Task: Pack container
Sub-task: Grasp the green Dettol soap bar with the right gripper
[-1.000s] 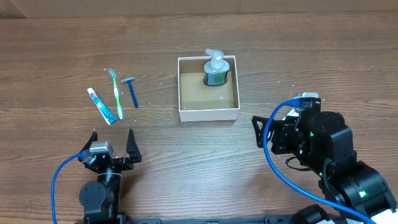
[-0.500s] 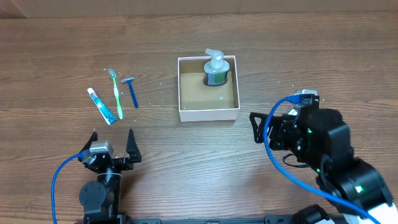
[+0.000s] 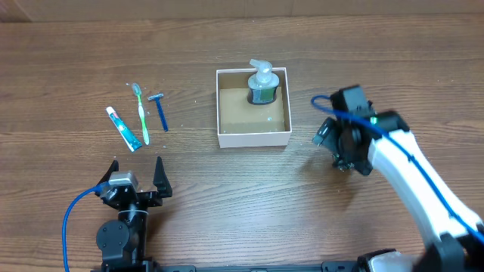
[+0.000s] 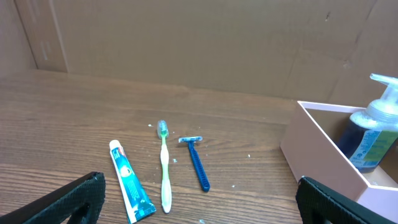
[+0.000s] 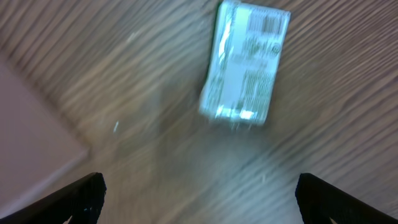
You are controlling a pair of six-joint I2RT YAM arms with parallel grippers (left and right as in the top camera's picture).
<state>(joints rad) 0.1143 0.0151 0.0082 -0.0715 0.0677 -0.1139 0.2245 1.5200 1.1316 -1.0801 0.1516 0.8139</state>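
Overhead view first: the big change is the right arm. A second ago it is bunched up at the near right of the table, and now it is stretched out with the right gripper [image 3: 338,143] hanging just beside the container [image 3: 253,139], which sits to that gripper's left and has not budged. The right wrist view is smeary from motion, but it shows why the arm went there: a small green-and-white packet [image 5: 245,62] lies flat on the wood just ahead of the right gripper [image 5: 199,202], a bit right of its centre line. The fingers are spread wide with nothing between them. The pale slab at the left edge of that view is probably the container wall, though it's too blurred to swear to. In the overhead the packet is hidden under the arm. So my read is this is the reach for item number 2, since only 1 thing, the pump bottle [image 3: 262,83], stands in the container, at its far wall. The left gripper [image 3: 137,172] hasn't moved, jaws apart and empty. The toothpaste [image 4: 130,180], toothbrush [image 4: 165,168] and razor [image 4: 198,165] lie ahead of it untouched, with the container ahead to its right.
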